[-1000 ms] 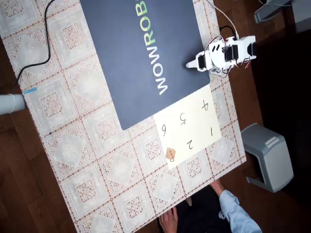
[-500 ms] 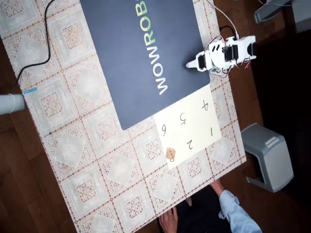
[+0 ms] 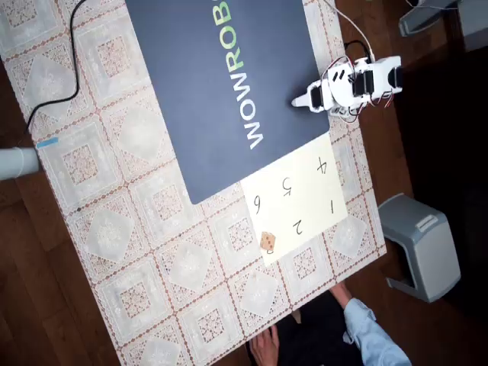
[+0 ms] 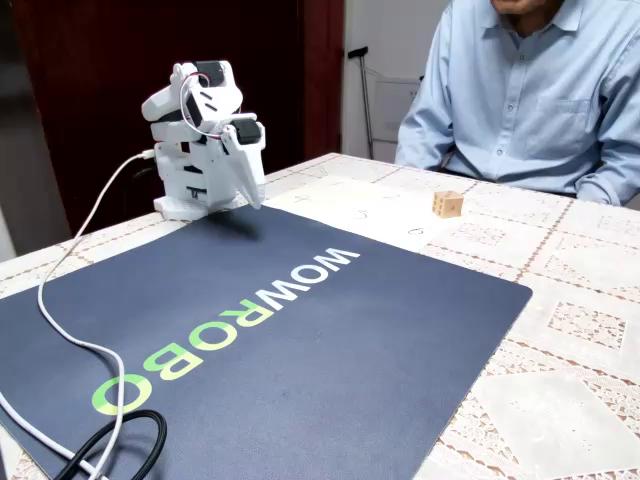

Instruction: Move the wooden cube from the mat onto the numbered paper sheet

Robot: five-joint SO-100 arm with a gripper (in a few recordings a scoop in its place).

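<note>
One wooden cube (image 3: 268,242) sits on the numbered paper sheet (image 3: 305,200) at its corner farthest from the folded white arm, whose gripper (image 4: 252,182) hangs over the mat (image 4: 300,350) edge, its fingers seemingly pressed together, though that cannot be told for sure

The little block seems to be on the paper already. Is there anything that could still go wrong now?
The wooden cube sits right at the corner of the numbered paper sheet, close to the table's edge, so a small nudge could push it off the sheet. A person's hand rests nearby and might bump the table. The gripper is folded far from it, so it seems little threat.
</note>
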